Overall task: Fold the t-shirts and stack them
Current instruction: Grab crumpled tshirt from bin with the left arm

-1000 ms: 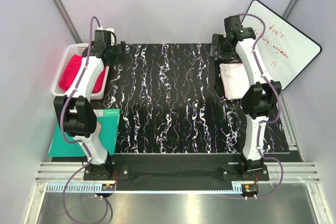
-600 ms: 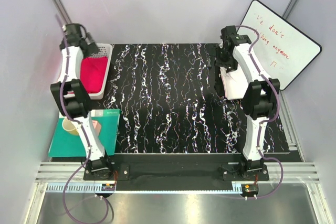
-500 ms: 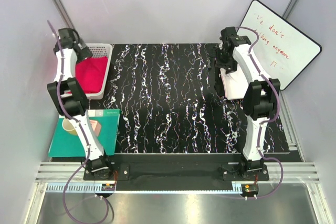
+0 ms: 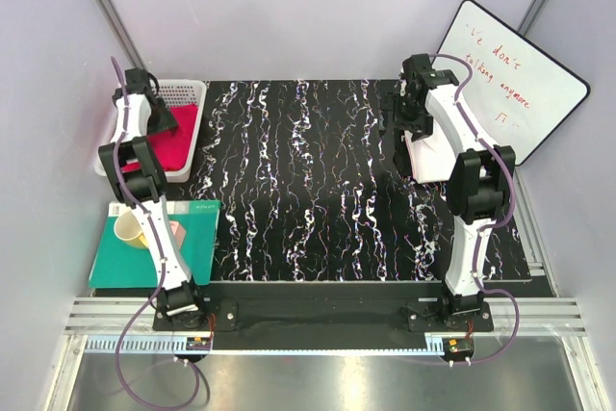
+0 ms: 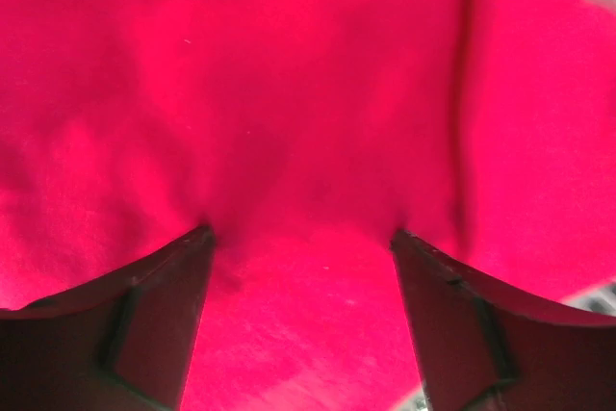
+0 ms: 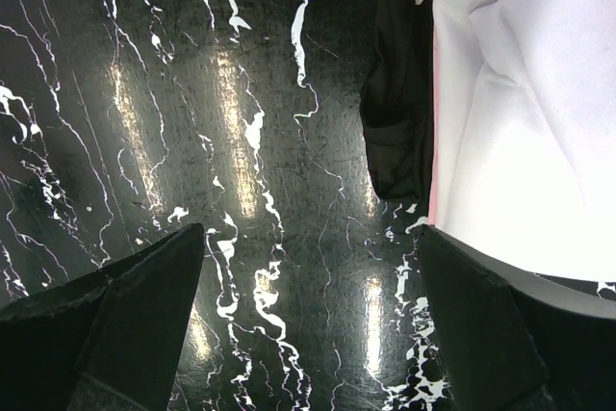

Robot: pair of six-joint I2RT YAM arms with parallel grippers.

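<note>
A crimson-pink t-shirt [image 4: 176, 139] lies bunched in the white basket [image 4: 189, 91] at the far left. My left gripper [image 4: 154, 118] is down in the basket on it. In the left wrist view the crimson cloth [image 5: 308, 93] fills the frame. There my left gripper [image 5: 300, 238] stands open, both fingertips [image 5: 197, 243] pressed into the cloth, which bulges between them. A white t-shirt [image 4: 430, 156] lies folded at the right of the mat. My right gripper [image 4: 402, 122] hovers open over the mat by the white t-shirt's [image 6: 520, 113] left edge, holding nothing [image 6: 308, 238].
A teal-green board [image 4: 197, 238] with a beige cup [image 4: 128, 230] lies at the near left. A whiteboard [image 4: 525, 74] leans at the far right. A dark fabric-like shape [image 6: 395, 113] sits beside the white shirt. The black marbled mat [image 4: 308, 180] covers the table.
My left arm has swung left across the basket and dropped into it onto the crimson shirt, and its jaws have narrowed a little. The right arm has shifted slightly.
</note>
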